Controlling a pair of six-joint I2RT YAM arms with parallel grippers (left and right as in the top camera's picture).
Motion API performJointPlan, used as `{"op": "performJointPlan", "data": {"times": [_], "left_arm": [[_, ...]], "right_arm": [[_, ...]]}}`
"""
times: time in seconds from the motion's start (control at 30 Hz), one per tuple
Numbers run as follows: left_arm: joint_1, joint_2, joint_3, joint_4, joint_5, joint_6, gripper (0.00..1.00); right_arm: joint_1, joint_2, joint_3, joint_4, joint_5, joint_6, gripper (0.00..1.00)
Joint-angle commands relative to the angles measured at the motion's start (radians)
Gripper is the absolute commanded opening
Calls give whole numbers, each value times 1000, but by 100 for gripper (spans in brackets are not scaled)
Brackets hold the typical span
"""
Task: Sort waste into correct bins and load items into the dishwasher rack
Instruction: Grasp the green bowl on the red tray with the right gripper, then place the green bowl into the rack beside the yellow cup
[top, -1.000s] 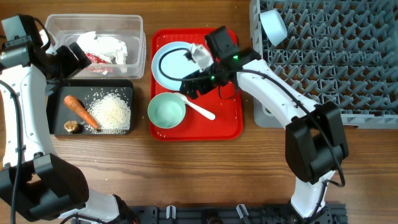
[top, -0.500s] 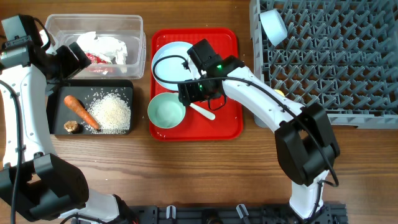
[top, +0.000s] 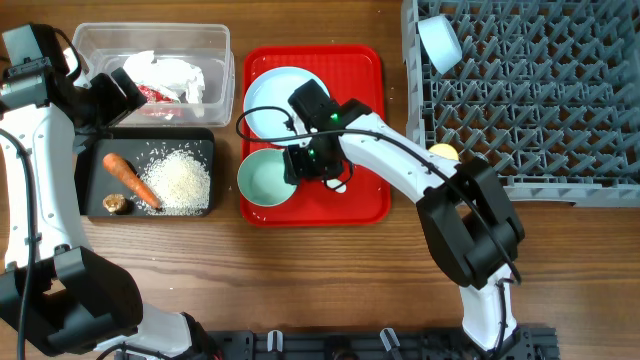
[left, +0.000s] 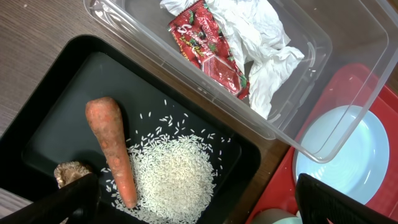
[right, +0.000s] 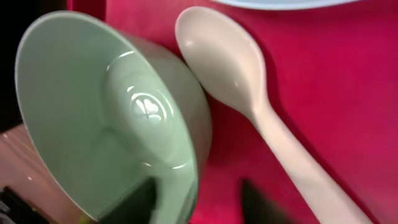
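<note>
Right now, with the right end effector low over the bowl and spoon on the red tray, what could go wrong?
The spoon lies right beside the bowl, so the right end effector, closing on either one, may knock the other. The bowl sits at the edge of the red tray; a push might slide it off.

Left arm (top: 25, 140): white shells, black joints, thin black cable alongside.
Right arm (top: 395, 162): white shells, black joints, small green light near the wrist.
Left hand (left: 205, 208): black, blunt fingers.
</note>
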Motion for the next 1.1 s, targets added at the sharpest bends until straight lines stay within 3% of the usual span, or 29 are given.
{"op": "performJointPlan", "data": {"times": [0.0,0.1,0.4,0.6,0.83,0.97,1.07], "left_arm": [[-1,-10,19,-1,-10,-9,100],[-1,-10,19,-1,-10,-9,100],[-1,-11,19,-1,-10,-9,100],[-1,-10,19,-1,-10,-9,100],[-1,-10,19,-1,-10,-9,100],[-1,-11,19,-1,-10,-9,100],[-1,-10,19,-1,-9,-9,100]], "right_arm": [[-6,14,22,-6,-21,15,21],[-6,14,23,-6,-21,15,5],[-9,-13,59,-31,19,-30,4],[-48,-180,206,-177,380,-62,4],[-236,-386,221,-143,1148,-8,4],[-342,-379,216,-143,1376,-9,4],[-403,-355,213,-145,1425,-29,4]]}}
